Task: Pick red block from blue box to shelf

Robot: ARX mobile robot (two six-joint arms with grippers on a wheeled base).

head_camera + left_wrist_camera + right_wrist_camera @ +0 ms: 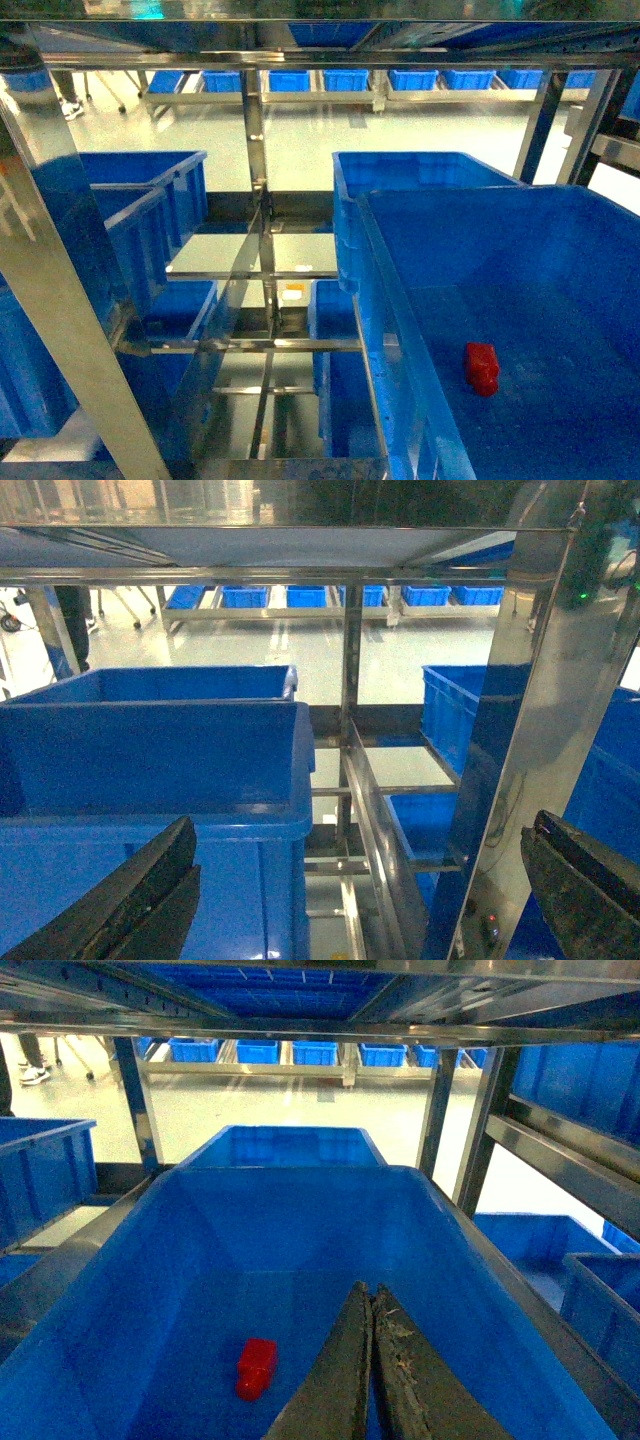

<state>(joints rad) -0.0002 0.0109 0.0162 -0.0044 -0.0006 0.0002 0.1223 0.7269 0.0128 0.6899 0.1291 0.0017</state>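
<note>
- The right end effector (372,1360) is seen closest in the right wrist view, its two dark fingers pressed together with nothing between them, poised above the near end of the smooth-walled blue plastic box (440,1210).
- Just beyond and to the left of those fingers, the small glossy red plastic block (256,1367) lies on the box floor, apart from every wall; in the head view it (482,367) sits low in the box (400,290).
- For a clean pick, the fingers should be parted before descent, shifted left until the block is centred between them, then lowered straight and closed on opposite faces.
- The left end effector (360,900) is held with its fingers wide apart, empty, to the left of the box.
- Farther out, the shiny stainless-steel shelf (255,120) frames the box; its rails should be cleared during the lift.
</note>
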